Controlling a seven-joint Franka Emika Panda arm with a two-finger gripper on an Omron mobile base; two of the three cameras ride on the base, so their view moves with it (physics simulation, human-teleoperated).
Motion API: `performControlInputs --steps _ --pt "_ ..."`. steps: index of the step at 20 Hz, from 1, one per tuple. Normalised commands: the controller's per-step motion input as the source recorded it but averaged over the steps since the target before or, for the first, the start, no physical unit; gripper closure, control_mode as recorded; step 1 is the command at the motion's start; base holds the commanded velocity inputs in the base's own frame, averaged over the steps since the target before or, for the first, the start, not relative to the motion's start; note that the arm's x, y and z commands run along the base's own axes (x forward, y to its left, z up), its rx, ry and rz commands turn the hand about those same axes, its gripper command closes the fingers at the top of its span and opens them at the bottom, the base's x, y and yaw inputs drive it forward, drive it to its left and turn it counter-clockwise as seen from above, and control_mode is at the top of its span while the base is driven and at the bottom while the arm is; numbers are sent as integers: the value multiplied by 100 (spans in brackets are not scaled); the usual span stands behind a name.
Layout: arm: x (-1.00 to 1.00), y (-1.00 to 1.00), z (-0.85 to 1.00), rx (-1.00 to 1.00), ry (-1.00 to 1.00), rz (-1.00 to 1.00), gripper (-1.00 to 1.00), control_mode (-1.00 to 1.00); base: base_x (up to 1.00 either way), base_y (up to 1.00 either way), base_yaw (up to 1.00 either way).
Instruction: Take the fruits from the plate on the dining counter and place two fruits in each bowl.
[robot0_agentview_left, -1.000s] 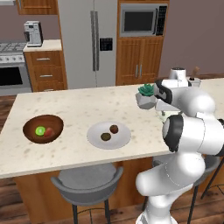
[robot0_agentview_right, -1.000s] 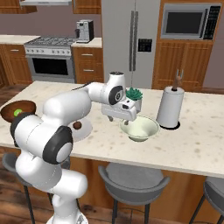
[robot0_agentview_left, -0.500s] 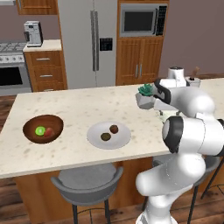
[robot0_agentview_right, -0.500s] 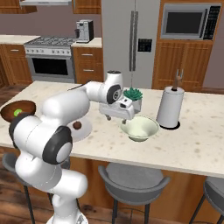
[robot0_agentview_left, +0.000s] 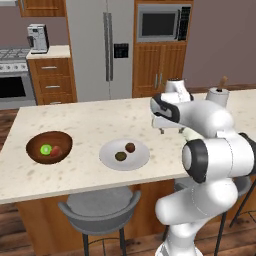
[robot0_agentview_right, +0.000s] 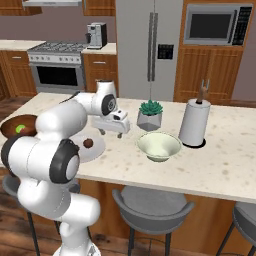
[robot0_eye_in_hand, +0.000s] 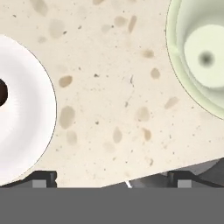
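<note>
The dark wood bowl (robot0_agentview_left: 49, 147) on the dining counter (robot0_agentview_left: 95, 117) holds the bright green fruit (robot0_agentview_left: 46, 149) and the red fruit (robot0_agentview_left: 56, 151). Two dark brown fruits (robot0_agentview_left: 130, 147) lie on the pale plate (robot0_agentview_left: 137, 161). My gripper (robot0_agentview_right: 111, 133) hangs open and empty over bare counter between the plate (robot0_agentview_right: 95, 152) and the cream-green bowl (robot0_agentview_right: 159, 145), which holds no fruit. In the hand view the plate (robot0_eye_in_hand: 22, 113) is at the left with one brown fruit (robot0_eye_in_hand: 2, 92) at the frame edge, and the cream-green bowl (robot0_eye_in_hand: 201, 61) is at the right.
A potted succulent (robot0_agentview_right: 150, 114) and a paper towel roll (robot0_agentview_right: 194, 122) stand behind the cream-green bowl. Grey stools (robot0_agentview_right: 150, 207) sit under the counter's near edge. Fridge, stove and cabinets line the far wall.
My open gripper has swung left, from above the cream-green bowl to the counter between that bowl and the plate. The fruits and bowls have not moved.
</note>
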Motion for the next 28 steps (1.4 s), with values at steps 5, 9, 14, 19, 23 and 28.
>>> performControlInputs --steps 5,9,14,19,23,28 --pt "1 88 -21 0 0 14 -100 -100 0 0 0" --pt "16 71 -32 1 3 7 -100 -100 0 0 0" --pt "35 53 -28 1 11 1 -100 -100 0 0 0" --pt "33 33 -18 0 5 0 -100 -100 0 0 0" --pt "30 35 -14 0 0 0 -100 -100 0 0 0" --pt "18 14 -26 0 -5 0 -100 -100 0 0 0"
